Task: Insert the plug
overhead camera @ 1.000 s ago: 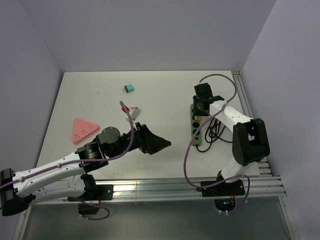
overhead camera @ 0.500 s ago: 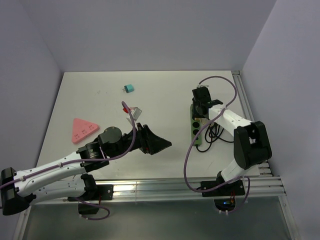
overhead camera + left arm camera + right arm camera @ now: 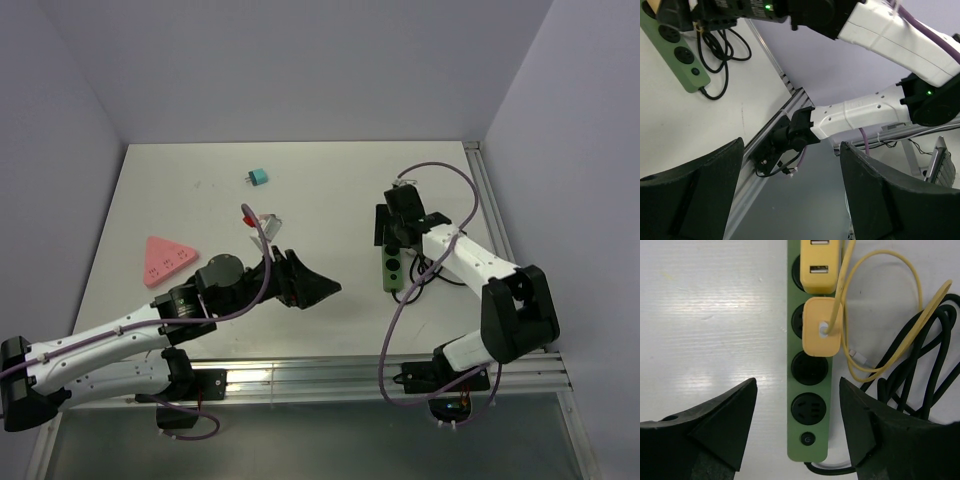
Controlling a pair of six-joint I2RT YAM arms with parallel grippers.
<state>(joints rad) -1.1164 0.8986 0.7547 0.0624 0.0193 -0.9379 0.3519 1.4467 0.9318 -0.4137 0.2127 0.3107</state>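
The plug (image 3: 823, 332) is yellow, with a thin yellow cable (image 3: 890, 315). It sits in the second socket of the green power strip (image 3: 809, 405), below a yellow USB adapter (image 3: 819, 265). My right gripper (image 3: 797, 385) hangs open above the strip, its fingers on either side and touching nothing. In the top view the right gripper (image 3: 392, 228) covers the far end of the power strip (image 3: 390, 272) and hides the plug. My left gripper (image 3: 315, 288) is open and empty above the table's middle, pointing right.
A coiled black cord (image 3: 430, 268) lies right of the strip. A pink triangular socket block (image 3: 165, 259) sits at the left, a teal plug (image 3: 259, 178) at the back and a grey adapter (image 3: 266, 220) near the middle. A metal rail (image 3: 500, 240) runs along the right edge.
My right gripper has opened, let go of the yellow plug and drawn back along the strip toward the near side. The left arm has barely moved.
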